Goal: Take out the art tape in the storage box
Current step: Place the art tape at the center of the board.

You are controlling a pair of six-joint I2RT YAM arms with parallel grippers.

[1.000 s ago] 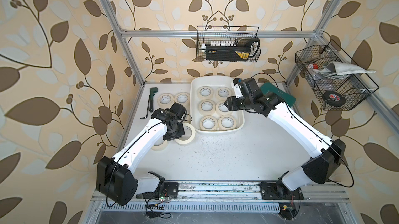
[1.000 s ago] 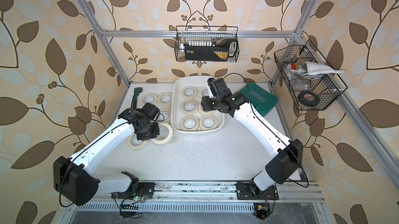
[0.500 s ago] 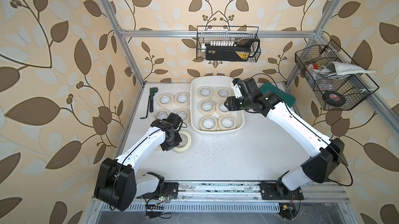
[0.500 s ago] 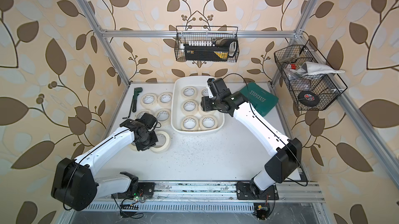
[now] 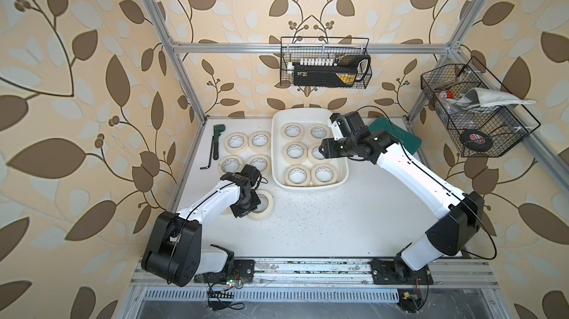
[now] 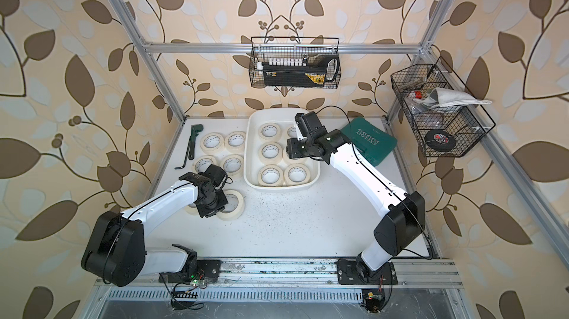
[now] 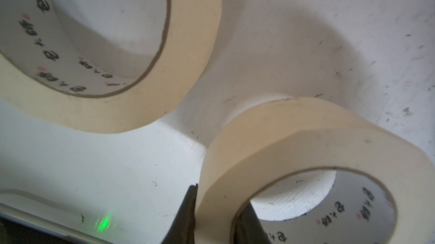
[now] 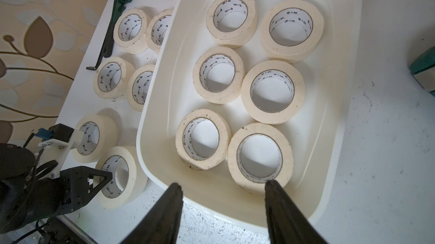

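Left gripper (image 7: pixel 217 204): pinched shut on wall of one art tape roll (image 5: pixel 266 206), carried clear of storage box (image 5: pixel 275 154) toward front table (image 5: pixel 308 225); six left inside. Right gripper (image 8: pixel 223 185): half open, empty, above box.

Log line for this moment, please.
left pincer: shut on tape roll | right pincer: open over tub | tub: six rolls inside

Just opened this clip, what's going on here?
A two-armed robot is emptying art tape out of the white storage box. The left pincer is shut on the wall of one roll, down by the table left of the box, near five other rolls already laid out there. In the box lie six rolls; the right pincer hovers open above them, holding nothing.
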